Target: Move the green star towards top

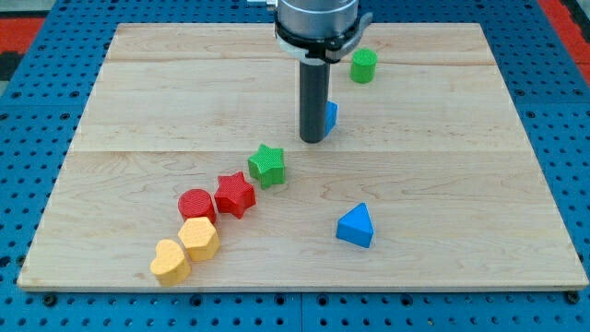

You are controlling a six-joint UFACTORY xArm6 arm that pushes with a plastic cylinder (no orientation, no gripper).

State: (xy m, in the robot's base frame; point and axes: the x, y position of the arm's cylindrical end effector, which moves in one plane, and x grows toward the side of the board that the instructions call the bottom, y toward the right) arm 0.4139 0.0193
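Green star: ridged, bright green, star-shaped; sits near the middle of the counter, slightly toward the view's left and bottom.
Star's neighbours: red star just beside it at the view's lower left, nearly touching; cannot tell whether they meet.
My tip: lower end of the dark rod, up and to the view's right of the green star, close by but apart from it.
Hand: none on this rod, so nothing clenched, released or grasped.
Room toward top: bare wood above the green star up to the counter's top edge; the rod stands off to the right of that path.
Edges: green star well apart from every edge; yellow blocks close to the bottom-left corner.
Diagonal row: yellow heart, yellow hexagon, red cylinder, red star, green star, running from lower left to centre.
Count, green: two, the star and a green cylinder near the top.
Count, blue: two, a blue triangle at lower right and a blue block partly hidden behind the rod.
Count, red: two.
Count, yellow: two.
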